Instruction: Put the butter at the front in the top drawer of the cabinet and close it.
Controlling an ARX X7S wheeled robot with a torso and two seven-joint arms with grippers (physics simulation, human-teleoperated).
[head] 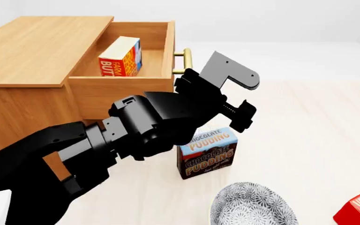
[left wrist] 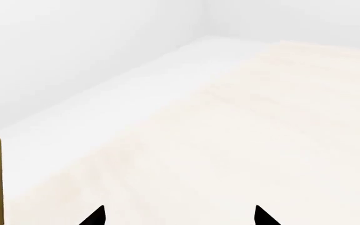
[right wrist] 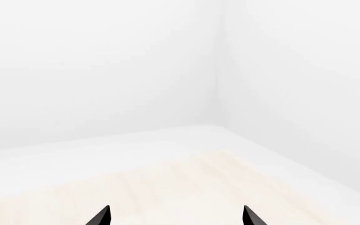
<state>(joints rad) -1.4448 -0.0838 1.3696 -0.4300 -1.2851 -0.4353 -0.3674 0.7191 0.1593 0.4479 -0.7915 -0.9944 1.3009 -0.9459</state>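
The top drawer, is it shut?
No, the top drawer is pulled out of the cabinet, with the butter box showing inside it.

Left arm (head: 105,145) is stretched way forward with its gripper (left wrist: 178,216) fingers spread apart, and the right gripper (right wrist: 176,216) is spread wide too.
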